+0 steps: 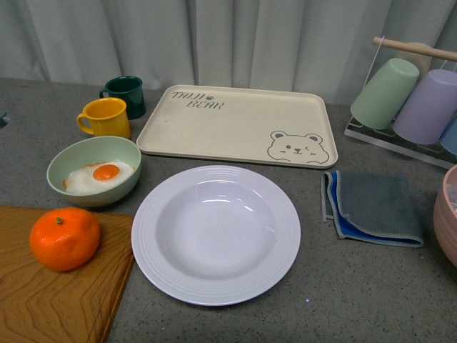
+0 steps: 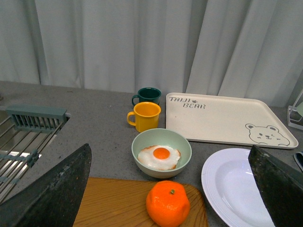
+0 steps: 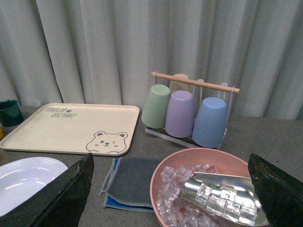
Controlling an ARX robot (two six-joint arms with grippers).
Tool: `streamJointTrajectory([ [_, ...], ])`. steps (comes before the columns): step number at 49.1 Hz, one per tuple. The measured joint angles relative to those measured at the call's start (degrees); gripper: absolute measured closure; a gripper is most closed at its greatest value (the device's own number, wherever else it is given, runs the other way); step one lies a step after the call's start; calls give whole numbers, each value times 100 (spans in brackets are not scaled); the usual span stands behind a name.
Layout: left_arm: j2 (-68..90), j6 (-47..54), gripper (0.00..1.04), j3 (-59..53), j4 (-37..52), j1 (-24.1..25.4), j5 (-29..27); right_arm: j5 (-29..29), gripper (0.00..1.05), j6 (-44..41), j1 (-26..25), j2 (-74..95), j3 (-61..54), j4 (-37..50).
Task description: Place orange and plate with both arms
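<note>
The orange (image 1: 64,238) rests on a wooden board (image 1: 50,304) at the front left, stem dimple up. Right of it the white plate (image 1: 216,234) lies empty on the grey counter. Neither arm shows in the front view. In the left wrist view my left gripper (image 2: 169,148) is open and holds nothing; the orange (image 2: 168,203) on the board and part of the plate (image 2: 232,189) on the counter lie beyond its wide-apart fingers. My right gripper (image 3: 170,157) is open too, hovering over a pink bowl (image 3: 163,177), with the plate's edge (image 3: 23,182) off to one side.
A beige bear tray (image 1: 235,125) lies behind the plate. A green bowl with a fried egg (image 1: 93,171), a yellow mug (image 1: 106,118) and a dark green mug (image 1: 125,94) stand at the left. A folded cloth (image 1: 375,207), a cup rack (image 1: 407,93), ice cubes and a scoop (image 3: 222,191) are at the right.
</note>
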Motion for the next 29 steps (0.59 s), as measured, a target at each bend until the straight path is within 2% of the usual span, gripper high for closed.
streamJointTrajectory([
  [29,0,0,7,0,0,0,0,0,9,2,0,0,0,0],
])
